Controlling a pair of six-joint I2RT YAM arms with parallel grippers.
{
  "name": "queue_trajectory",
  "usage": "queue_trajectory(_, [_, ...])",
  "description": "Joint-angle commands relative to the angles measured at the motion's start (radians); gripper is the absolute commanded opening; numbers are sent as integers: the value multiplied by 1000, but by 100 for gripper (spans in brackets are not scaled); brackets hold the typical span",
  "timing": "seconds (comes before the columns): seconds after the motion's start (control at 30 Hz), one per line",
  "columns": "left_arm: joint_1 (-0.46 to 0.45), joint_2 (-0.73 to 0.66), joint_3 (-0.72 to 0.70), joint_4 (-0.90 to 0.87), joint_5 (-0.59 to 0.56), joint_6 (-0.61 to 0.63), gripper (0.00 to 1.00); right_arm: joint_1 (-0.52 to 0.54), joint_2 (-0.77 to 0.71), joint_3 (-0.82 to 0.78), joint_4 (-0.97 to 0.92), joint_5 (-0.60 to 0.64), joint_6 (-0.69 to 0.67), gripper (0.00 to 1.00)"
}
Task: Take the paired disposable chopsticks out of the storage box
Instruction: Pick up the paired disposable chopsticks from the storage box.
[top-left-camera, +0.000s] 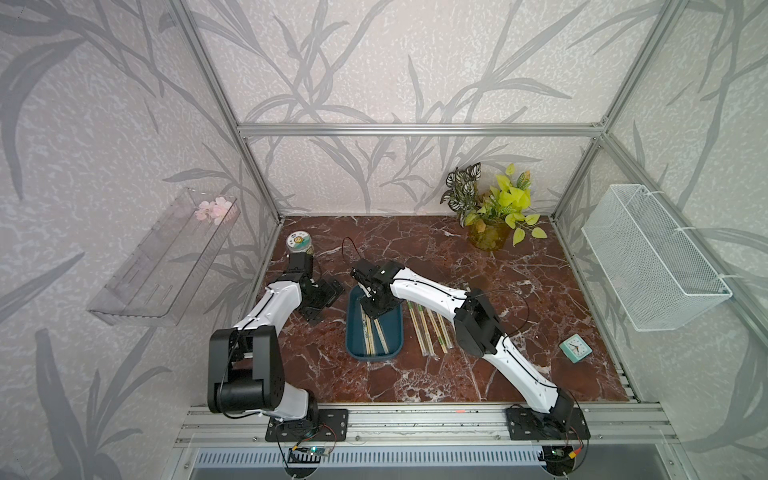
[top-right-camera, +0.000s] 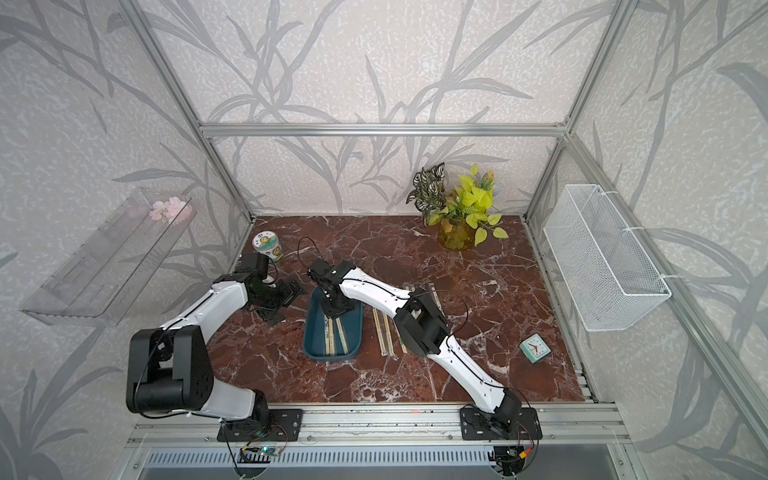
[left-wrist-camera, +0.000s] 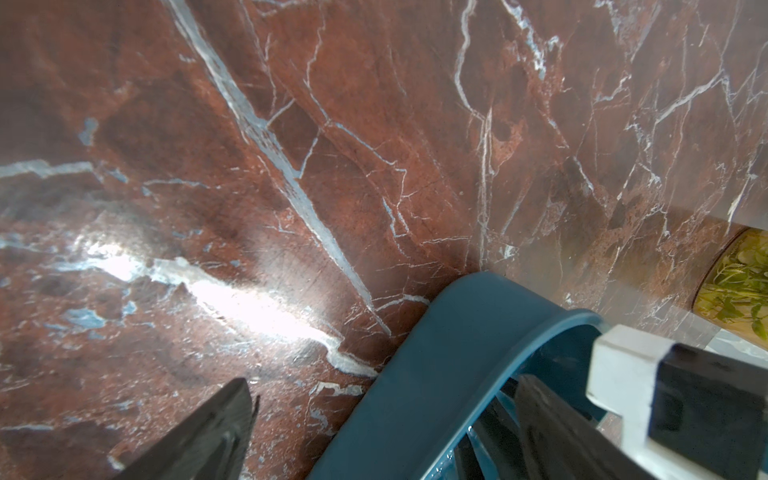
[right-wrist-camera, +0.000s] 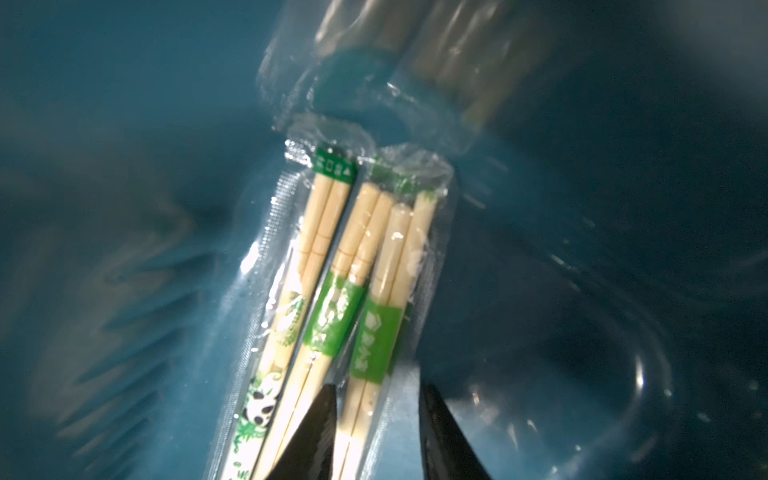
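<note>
Right tool (right-wrist-camera: 376, 388) down inside teal storage box (top-left-camera: 349, 336); 3 wrapped chopstick pairs (right-wrist-camera: 332, 249) seen there, 1 straddled by jaws, actual pinch can't be told tbh. More pairs (top-left-camera: 428, 328) laid on desk (top-left-camera: 498, 257) just beside box. Left tool (left-wrist-camera: 384, 380) spread wide at box corner.

Teal storage box (top-left-camera: 395, 332): 3 wrapped chopstick prs (right-wrist-camera: 361, 257) inside; loose prs (top-left-camera: 420, 331) just beside.

Both top views overlook the table (top-left-camera: 436, 374); both wrist views closely share the storage box (left-wrist-camera: 424, 365).
</note>
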Motion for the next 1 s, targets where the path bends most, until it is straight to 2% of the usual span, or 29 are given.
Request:
queue_trajectory(0.0, [7,-26,-13,8,10,15,99,6,36,29,-43,22,-2,33])
queue_trajectory(0.37, [6,-30,-14,8,14,12,99,6,75,80,-52,-13,23,14])
queue_trajectory(0.67, [7,-28,-13,13,21,12,99,2,29,75,-52,-4,33,8])
queue_trajectory(0.97, [7,-26,-7,14,28,14,99,-11,-79,32,-21,1,44,2])
